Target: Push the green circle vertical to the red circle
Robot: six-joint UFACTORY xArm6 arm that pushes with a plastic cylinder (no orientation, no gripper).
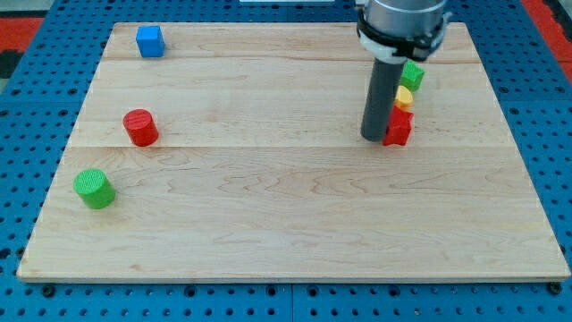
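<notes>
The green circle (94, 188) lies near the board's left edge, toward the view's bottom left. The red circle (140, 127) stands up and to the right of it, a short gap between them. My tip (373, 137) rests on the board at the view's right, far from both circles. It stands just left of a red block (399, 127) and looks to touch it or nearly so.
A blue cube (150, 41) sits at the view's top left. Behind the rod a yellow block (404, 97) and a green block (412, 75) stand in a column above the red block. The wooden board (286, 224) lies on a blue pegboard.
</notes>
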